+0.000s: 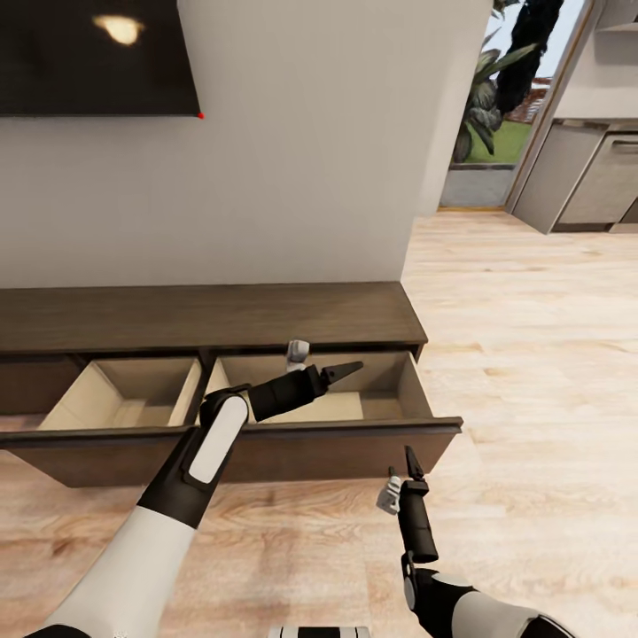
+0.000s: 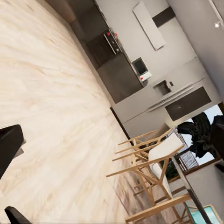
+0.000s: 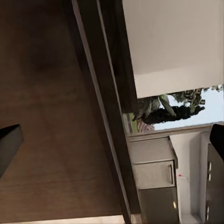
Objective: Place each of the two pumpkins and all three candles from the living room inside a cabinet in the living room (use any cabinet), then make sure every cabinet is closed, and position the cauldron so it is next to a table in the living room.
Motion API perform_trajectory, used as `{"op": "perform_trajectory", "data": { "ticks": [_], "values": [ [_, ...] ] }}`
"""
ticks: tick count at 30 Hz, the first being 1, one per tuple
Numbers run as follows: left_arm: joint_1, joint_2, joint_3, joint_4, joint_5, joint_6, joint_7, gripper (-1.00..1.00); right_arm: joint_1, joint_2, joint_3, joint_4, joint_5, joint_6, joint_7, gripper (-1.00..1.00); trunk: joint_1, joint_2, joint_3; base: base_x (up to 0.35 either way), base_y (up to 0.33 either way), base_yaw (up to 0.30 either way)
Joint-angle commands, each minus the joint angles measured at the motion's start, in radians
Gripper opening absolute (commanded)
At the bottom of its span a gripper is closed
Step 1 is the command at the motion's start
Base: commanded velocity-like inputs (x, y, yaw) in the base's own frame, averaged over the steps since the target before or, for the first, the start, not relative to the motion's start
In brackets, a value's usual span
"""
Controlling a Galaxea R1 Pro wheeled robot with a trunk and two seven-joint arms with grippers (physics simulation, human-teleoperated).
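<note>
Head view: dark-brown cabinet (image 1: 204, 315), drawers out, pale insides; both grippers spread.

One cabinet (image 1: 213, 315) with two open drawers, the left drawer (image 1: 124, 394) and the right drawer (image 1: 372, 390); one television (image 1: 93, 53) above the cabinet; two robot arms before it; two wooden chairs (image 2: 154, 163).

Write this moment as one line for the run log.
cabinet: two drawers open | left gripper: over right drawer, empty | right gripper: before drawer front, empty
</note>
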Motion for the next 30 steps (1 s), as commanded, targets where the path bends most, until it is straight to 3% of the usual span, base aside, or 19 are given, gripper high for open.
{"op": "perform_trajectory", "data": {
  "ticks": [1, 6, 7, 10, 11, 14, 15, 19, 20, 22, 24, 28, 30],
  "values": [
    [0.0, 0.001, 0.001, 0.02, 0.001, 0.0, 0.0, 1.0, 0.001, 0.0, -0.001, 0.001, -0.007, -0.005, 0.002, 1.0, -0.004, 0.007, 0.003, 0.0, 0.0, 0.0],
    [0.0, 0.01, 0.001, 0.068, 0.001, 0.001, -0.001, 1.0, 0.002, -0.007, -0.002, 0.004, -0.119, -0.014, 0.1, 1.0, -0.023, 0.042, 0.019, 0.0, 0.0, 0.0],
    [0.001, 0.02, 0.0, 0.073, 0.0, 0.002, -0.002, 1.0, 0.003, -0.013, -0.002, 0.004, -0.16, -0.015, 0.16, 1.0, -0.027, 0.049, 0.022, 0.0, 0.0, 0.0],
    [0.006, 0.06, -0.002, 0.077, 0.001, 0.005, -0.003, 1.0, 0.003, -0.023, -0.002, 0.005, -0.229, -0.016, 0.273, 1.0, -0.038, 0.07, 0.031, 0.0, 0.0, 0.0],
    [0.065, 0.102, -0.002, 0.099, -0.002, 0.005, -0.004, 1.0, 0.005, -0.034, -0.002, 0.006, -0.341, -0.016, 0.348, 1.0, -0.042, 0.077, 0.035, 0.0, 0.0, 0.0],
    [0.084, 0.125, -0.003, 0.161, -0.005, 0.005, -0.005, 1.0, 0.006, -0.036, -0.002, 0.006, -0.392, -0.016, 0.419, 1.0, -0.054, 0.098, 0.044, 0.0, 0.0, 0.0],
    [0.104, 0.153, -0.004, 0.268, -0.009, 0.015, -0.003, 1.0, 0.006, -0.037, -0.002, 0.006, -0.409, -0.016, 0.553, 1.0, -0.058, 0.105, 0.047, 0.0, 0.0, 0.0],
    [0.112, 0.18, -0.022, 0.335, -0.011, 0.019, -0.002, 1.0, 0.007, -0.038, -0.002, 0.006, -0.411, -0.016, 0.626, 1.0, -0.073, 0.133, 0.06, 0.0, 0.0, 0.0],
    [0.112, 0.191, -0.041, 0.349, -0.011, 0.021, -0.002, 1.0, 0.008, -0.038, -0.002, 0.006, -0.412, -0.016, 0.643, 1.0, -0.077, 0.14, 0.063, 0.0, 0.0, 0.0],
    [0.113, 0.22, -0.146, 0.381, -0.009, 0.026, -0.004, 1.0, 0.011, -0.037, -0.002, 0.006, -0.414, -0.016, 0.671, 1.0, -0.084, 0.154, 0.069, 0.0, 0.0, 0.0],
    [0.115, 0.226, -0.193, 0.396, -0.009, 0.027, -0.004, 1.0, 0.012, -0.036, -0.002, 0.005, -0.414, -0.016, 0.684, 1.0, -0.092, 0.168, 0.075, 0.0, 0.0, 0.0],
    [0.123, 0.23, -0.242, 0.485, -0.012, 0.024, 0.002, 1.0, 0.012, -0.033, -0.002, 0.005, -0.414, -0.016, 0.694, 1.0, -0.107, 0.196, 0.088, 0.0, 0.0, 0.0],
    [0.124, 0.232, -0.251, 0.594, -0.015, 0.017, 0.011, 1.0, 0.014, -0.029, -0.002, 0.004, -0.414, -0.016, 0.696, 1.0, -0.115, 0.21, 0.094, 0.0, 0.0, 0.15]
  ]
}}
